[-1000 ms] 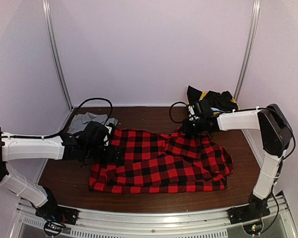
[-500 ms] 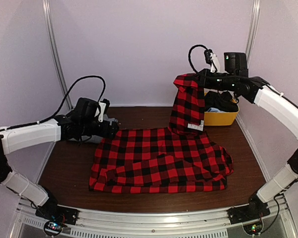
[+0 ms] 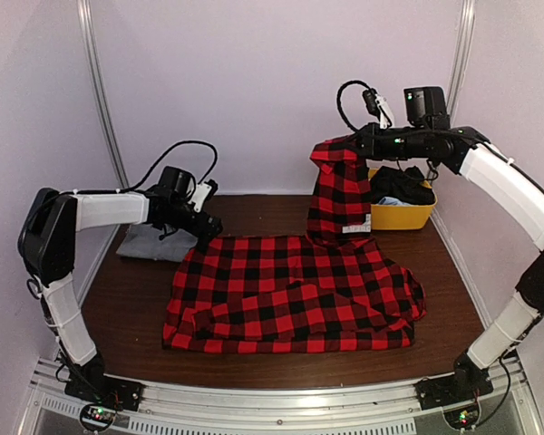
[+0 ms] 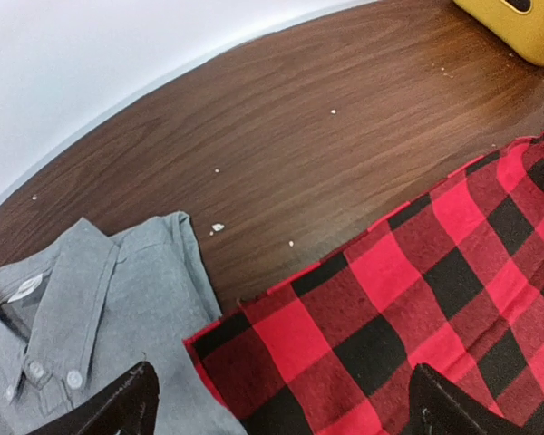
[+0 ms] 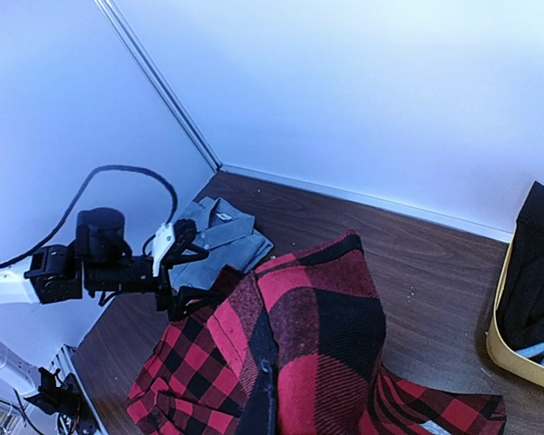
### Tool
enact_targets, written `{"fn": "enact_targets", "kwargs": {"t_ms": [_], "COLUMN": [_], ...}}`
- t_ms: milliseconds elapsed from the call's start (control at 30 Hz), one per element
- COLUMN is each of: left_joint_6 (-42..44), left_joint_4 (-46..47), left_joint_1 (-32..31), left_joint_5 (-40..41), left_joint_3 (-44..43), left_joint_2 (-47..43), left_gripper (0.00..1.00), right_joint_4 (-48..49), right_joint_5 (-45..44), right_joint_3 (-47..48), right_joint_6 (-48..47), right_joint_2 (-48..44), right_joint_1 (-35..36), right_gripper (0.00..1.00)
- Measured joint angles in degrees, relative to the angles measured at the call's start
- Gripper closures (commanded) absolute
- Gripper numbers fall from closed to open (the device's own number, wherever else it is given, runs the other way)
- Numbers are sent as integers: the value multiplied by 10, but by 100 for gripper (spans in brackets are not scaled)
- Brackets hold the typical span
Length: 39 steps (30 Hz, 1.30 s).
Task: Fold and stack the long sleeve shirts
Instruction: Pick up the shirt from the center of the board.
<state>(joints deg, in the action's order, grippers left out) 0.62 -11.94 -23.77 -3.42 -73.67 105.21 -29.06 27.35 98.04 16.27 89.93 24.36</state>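
Fingers (image 4: 122, 405) of the left gripper (image 3: 208, 228), spread wide, have been moved over the far-left corner of the flannel shirt (image 3: 290, 290) on the table (image 3: 118, 317); its far-right part stays clamped aloft by the right gripper (image 3: 358, 145), seemingly readied for folding.
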Motion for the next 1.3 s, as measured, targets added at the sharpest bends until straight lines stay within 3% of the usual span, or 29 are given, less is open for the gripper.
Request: {"fn": "enact_targets", "kwargs": {"t_ms": [133, 400, 633, 1033, 1300], "left_joint_6": [15, 11, 7, -2, -3], "left_joint_4": [-32, -69, -80, -95, -95], "left_joint_1": [37, 111, 112, 112, 112], "left_joint_5": [-33, -109, -169, -198, -222], "left_joint_3": [-60, -82, -113, -149, -150], "left_joint_2": [71, 92, 129, 172, 177], "left_gripper": [9, 20, 32, 69, 74], "right_joint_4": [-7, -7, -7, -15, -19], "right_joint_5": [10, 15, 19, 18, 18], "right_joint_3": [0, -19, -31, -28, -27], "right_joint_6": [-7, -13, -13, -13, -14], "right_joint_2": [0, -7, -7, -17, -26], "right_joint_1": [-4, -17, -24, -36, -45], "right_gripper": [100, 100, 100, 100, 100]}}
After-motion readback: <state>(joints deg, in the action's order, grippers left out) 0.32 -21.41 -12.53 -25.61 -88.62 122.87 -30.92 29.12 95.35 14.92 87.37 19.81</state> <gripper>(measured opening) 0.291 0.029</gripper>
